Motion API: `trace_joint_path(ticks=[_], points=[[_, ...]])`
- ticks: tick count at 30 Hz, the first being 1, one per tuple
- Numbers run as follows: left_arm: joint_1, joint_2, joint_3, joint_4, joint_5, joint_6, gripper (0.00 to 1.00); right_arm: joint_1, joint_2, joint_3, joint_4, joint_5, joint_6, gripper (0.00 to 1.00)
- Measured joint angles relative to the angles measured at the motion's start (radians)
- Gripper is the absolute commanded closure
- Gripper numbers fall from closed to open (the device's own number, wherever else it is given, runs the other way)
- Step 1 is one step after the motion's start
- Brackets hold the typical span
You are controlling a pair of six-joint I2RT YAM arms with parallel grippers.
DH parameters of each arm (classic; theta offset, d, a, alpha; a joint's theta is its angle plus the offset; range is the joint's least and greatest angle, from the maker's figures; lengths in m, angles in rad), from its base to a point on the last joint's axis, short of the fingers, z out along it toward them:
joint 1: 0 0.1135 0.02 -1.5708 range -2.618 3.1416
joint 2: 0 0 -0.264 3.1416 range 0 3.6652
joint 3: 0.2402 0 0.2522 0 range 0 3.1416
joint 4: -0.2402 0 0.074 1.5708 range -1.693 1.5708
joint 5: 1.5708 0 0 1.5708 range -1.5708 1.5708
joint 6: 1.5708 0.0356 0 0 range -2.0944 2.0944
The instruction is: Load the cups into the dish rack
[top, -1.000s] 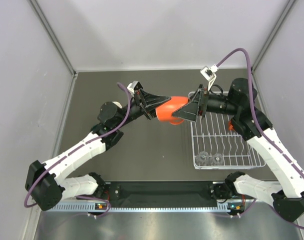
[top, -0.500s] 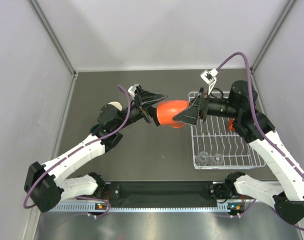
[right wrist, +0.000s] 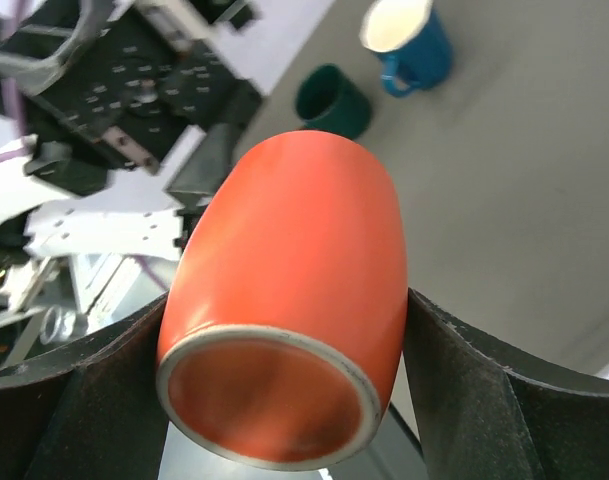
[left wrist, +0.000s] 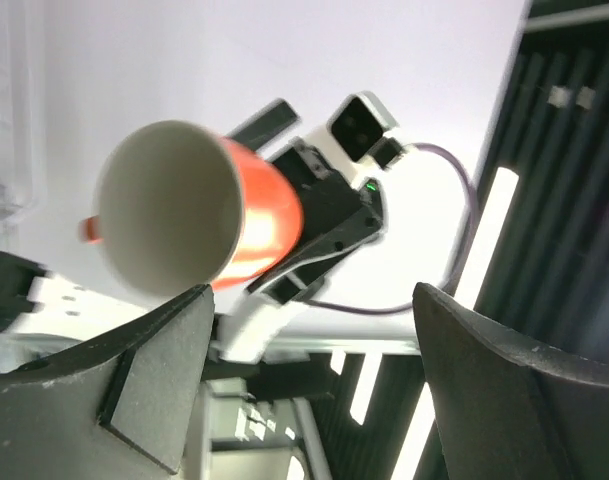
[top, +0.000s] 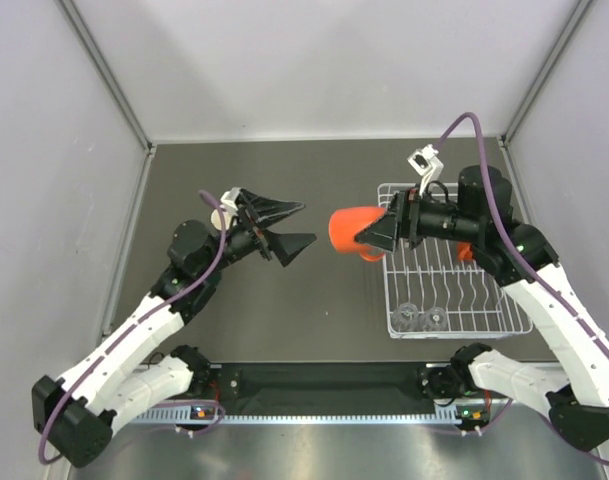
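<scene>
At lower right sits our white wire dish rack (top: 454,290); beside its far-left corner the right gripper (top: 365,235) clamps the glossy orange ceramic mug (top: 342,225) mid-body. Centre-left, the left gripper (top: 306,224) gapes wide, empty. We judge the mug rigid, heavyish, slick, breakable: grip its waist.

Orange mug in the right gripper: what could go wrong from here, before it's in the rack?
1. The right gripper holds the orange mug sideways by its smooth round body, so it could slip.
2. Two glasses sit at the near end of the dish rack. Setting the mug down there could knock them.
3. The left gripper hangs open facing the mug's mouth, and a swing that way could clip it.
</scene>
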Motion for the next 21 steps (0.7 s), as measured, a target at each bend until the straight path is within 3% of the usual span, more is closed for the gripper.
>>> trace_joint_path(ticks=[5, 12, 21], points=[[0.048, -0.056, 0.087, -0.317, -0.007, 0.176, 0.15, -0.047, 0.029, 0.076, -0.130, 0.128, -0.032, 1.00], [0.059, 0.032, 0.364, -0.813, -0.054, 0.516, 0.16, -0.140, 0.204, 0.217, -0.329, 0.400, -0.064, 1.00], [0.060, 0.066, 0.581, -1.144, -0.189, 0.822, 0.17, -0.293, 0.491, 0.256, -0.462, 0.691, -0.058, 1.00]])
